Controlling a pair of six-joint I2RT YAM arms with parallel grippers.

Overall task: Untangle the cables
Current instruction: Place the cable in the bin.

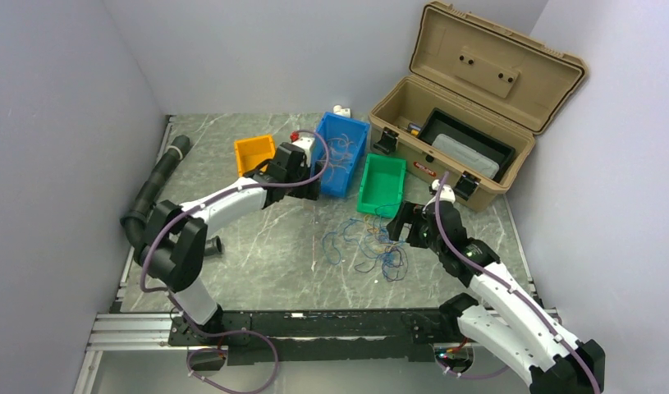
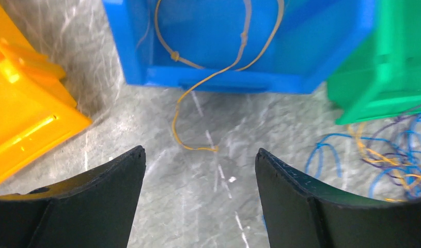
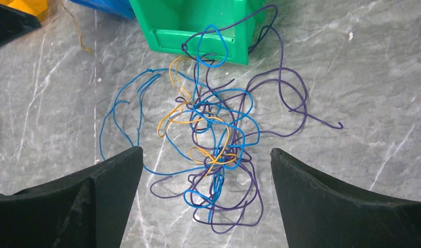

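The cables lie as a loose tangle of thin blue, purple and yellow-orange strands on the marble table, just in front of the green bin; one purple loop reaches into that bin. My right gripper hovers open right above the tangle, holding nothing. My left gripper is open over bare table in front of the blue bin. A single yellow-orange cable hangs out of that bin, and its end rests just ahead of the left fingertips. The tangle's edge shows at the right.
An orange bin stands left of the blue bin, with the green bin to its right. An open tan toolbox fills the back right. A fat black corrugated hose runs along the left wall.
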